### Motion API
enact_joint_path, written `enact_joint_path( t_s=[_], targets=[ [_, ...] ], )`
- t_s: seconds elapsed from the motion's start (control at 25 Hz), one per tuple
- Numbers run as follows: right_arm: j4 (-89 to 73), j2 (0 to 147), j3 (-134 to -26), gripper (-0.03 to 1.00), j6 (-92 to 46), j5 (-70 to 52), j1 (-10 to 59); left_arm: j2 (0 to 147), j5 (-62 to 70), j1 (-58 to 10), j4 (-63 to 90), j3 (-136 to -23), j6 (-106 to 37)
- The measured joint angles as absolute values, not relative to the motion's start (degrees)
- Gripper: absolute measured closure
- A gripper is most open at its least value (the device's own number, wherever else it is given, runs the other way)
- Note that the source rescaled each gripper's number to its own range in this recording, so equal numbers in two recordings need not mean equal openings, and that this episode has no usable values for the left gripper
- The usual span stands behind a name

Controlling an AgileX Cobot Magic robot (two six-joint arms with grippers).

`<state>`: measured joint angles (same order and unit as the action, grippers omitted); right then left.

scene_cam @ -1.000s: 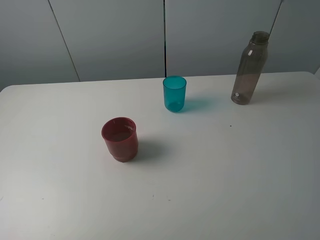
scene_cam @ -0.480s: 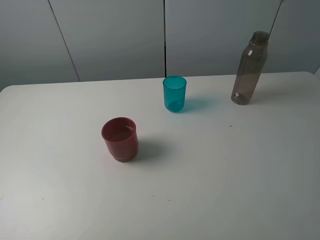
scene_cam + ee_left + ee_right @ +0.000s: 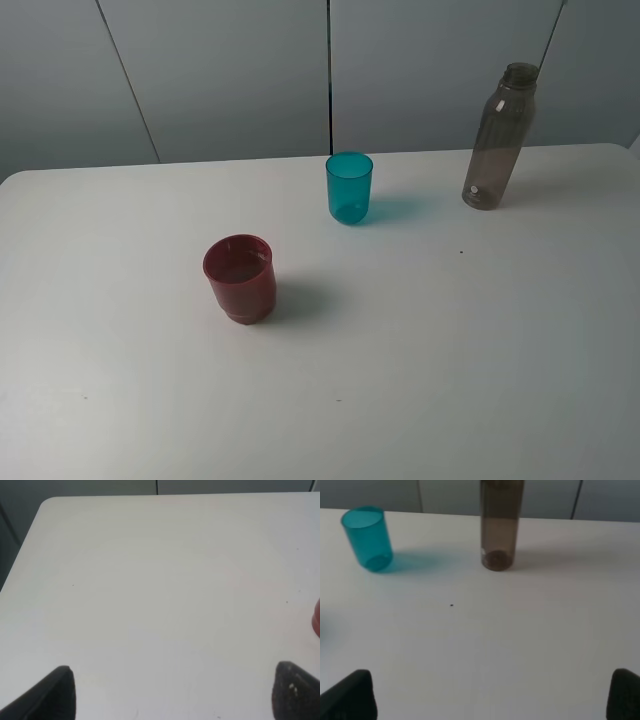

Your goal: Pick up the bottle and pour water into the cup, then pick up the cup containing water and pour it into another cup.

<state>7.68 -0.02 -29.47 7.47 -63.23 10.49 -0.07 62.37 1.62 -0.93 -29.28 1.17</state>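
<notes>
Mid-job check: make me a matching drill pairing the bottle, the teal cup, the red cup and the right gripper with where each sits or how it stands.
Column one:
1. bottle
2. teal cup
3. red cup
4. right gripper

Column two:
A. nearest the front of the table, on the left
B. jaws spread wide, nothing between them
C. upright at the far right of the table
D. middle of the table, toward the back

Pairs: 1-C, 2-D, 3-A, 4-B
</notes>
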Motion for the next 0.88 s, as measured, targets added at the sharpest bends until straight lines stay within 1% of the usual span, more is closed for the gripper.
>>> enact_joint_path(
  t_s=[0.08, 0.2, 0.88],
  targets=[
    [6.0, 0.0, -29.5, -0.03, 5.6, -63.2, 6.6, -0.1, 62.4, 1.6, -0.9, -29.3, 1.2],
    [4.4, 0.0, -29.5, -0.03, 3.5, -63.1, 3.3, -0.1, 62.4, 1.6, -0.9, -29.3, 1.2],
    [3.4, 0.0, -29.5, -0.03, 2.7, -63.0, 2.9, -0.1, 62.4, 1.6, -0.9, -29.3, 1.1]
  ],
)
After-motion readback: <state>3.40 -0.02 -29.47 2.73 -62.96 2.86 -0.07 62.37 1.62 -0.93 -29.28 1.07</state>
